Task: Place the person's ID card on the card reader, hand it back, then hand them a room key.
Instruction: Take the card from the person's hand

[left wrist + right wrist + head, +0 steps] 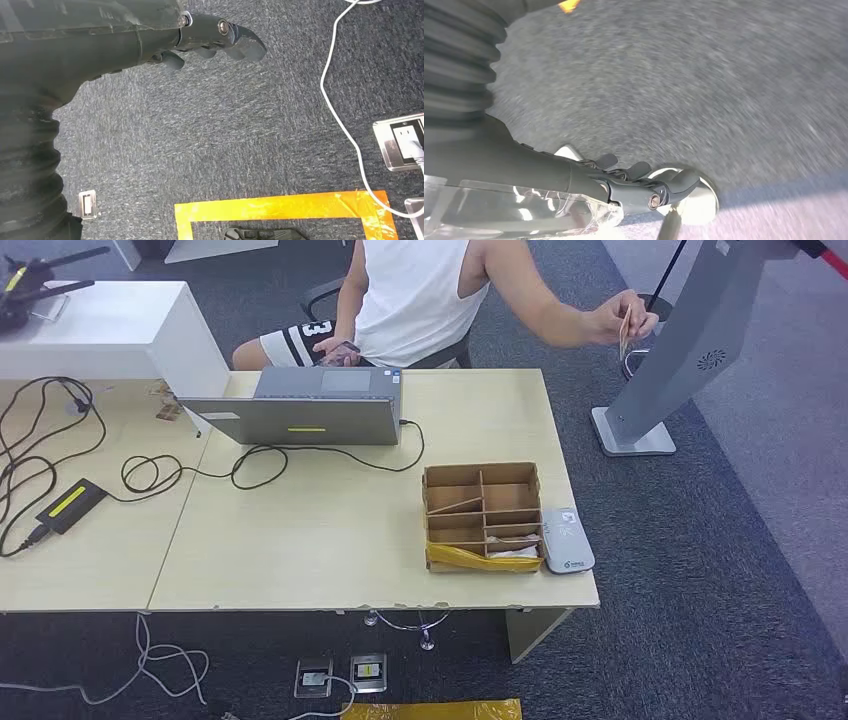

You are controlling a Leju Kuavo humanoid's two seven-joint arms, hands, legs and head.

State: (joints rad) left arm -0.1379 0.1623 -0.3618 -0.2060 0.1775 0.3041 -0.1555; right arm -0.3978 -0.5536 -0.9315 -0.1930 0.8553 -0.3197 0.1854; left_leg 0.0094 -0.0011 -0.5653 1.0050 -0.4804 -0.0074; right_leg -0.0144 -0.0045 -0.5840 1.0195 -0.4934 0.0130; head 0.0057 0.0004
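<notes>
Two robot hands hang beside the body, above grey carpet. The left hand holds nothing; its fingers are loosely extended and slightly apart over the carpet, near a white cable, a floor socket and a strip of orange tape. The right hand also holds nothing; its fingers are gently curved and apart. That picture is blurred, and a pale round base lies just behind the fingertips.

In the head view, the person sits at the far side of the worktop. One arm is stretched out to the robot's right, and the person's hand holds the ID card upright in the air, beyond the worktop edge and close to the grey kiosk stand. The other hand rests at the lap, holding a dark object too small to identify.

The card reader is a light grey flat unit lying on the worktop at its right edge, touching the right wall of the cardboard divider box. The box is split into several compartments; a thin stick lies tilted in an upper left one, and pale flat items lie in the lower right one, too small to tell what they are. A yellow strip covers the box's near wall.

A grey laptop stands on the far part of the worktop, with a black cable looping from it to a power brick at the left.
</notes>
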